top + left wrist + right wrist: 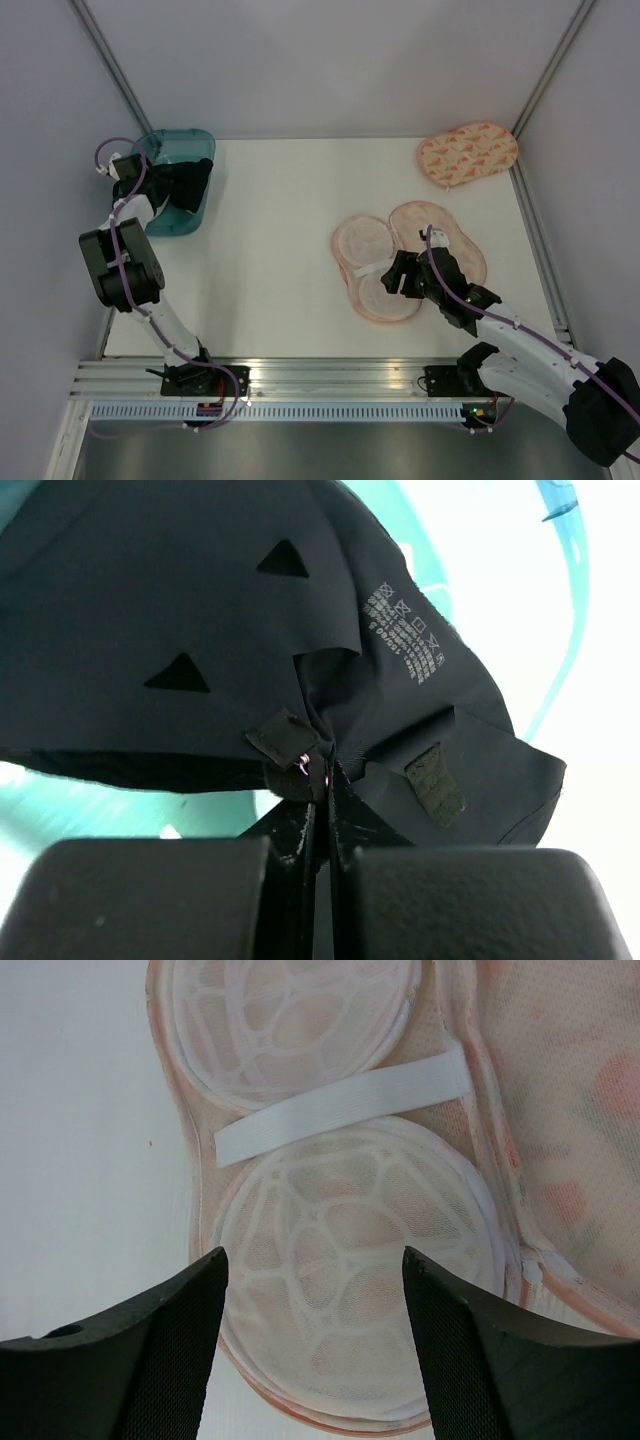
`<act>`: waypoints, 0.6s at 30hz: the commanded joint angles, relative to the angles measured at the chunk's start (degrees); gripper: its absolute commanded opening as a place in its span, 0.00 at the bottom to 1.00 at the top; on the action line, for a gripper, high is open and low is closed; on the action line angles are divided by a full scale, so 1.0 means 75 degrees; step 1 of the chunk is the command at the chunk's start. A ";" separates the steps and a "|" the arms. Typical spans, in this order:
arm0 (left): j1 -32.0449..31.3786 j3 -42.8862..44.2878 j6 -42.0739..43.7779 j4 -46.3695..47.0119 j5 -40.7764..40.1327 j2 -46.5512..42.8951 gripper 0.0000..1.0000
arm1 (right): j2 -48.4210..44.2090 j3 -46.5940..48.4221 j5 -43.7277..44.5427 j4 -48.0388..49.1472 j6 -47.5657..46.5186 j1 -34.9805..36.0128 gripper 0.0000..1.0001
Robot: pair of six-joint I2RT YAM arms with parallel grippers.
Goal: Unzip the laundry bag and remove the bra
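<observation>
The laundry bag [372, 262] lies unzipped and spread open on the table, right of centre. In the right wrist view its inside [330, 1360] shows two white mesh domes and a white elastic band [340, 1100]. My right gripper [402, 274] hovers over the near dome, open and empty [312, 1260]. My left gripper [168, 183] is at the far left, shut on the black bra [192, 180]. It pinches the fabric near a care label [322, 780], and the bra [200, 610] hangs over a teal bin [196, 143].
A second peach printed pouch [468, 152], closed, lies at the far right corner. The teal bin [100, 810] stands at the table's far left edge. Grey walls and metal posts enclose the table.
</observation>
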 commanded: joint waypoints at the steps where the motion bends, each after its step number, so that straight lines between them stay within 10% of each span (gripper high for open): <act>1: 0.0019 -0.0494 0.0180 0.0117 -0.0369 -0.0663 0.02 | -0.0132 0.0212 0.0073 -0.0026 -0.0049 -0.0004 0.76; 4: 0.0019 -0.0928 0.0040 0.0165 -0.0659 -0.1014 0.23 | -0.0167 0.0189 0.0073 -0.0014 -0.0014 -0.0004 0.76; 8: 0.0007 -0.1281 -0.0148 0.0305 -0.1164 -0.1471 0.99 | -0.0307 0.0247 0.0096 -0.0143 -0.0002 -0.0004 0.77; 18: -0.0156 -0.1914 -0.1202 0.0164 0.0061 -0.2913 1.00 | -0.0647 0.0493 0.1612 -0.0927 0.0465 -0.0004 0.80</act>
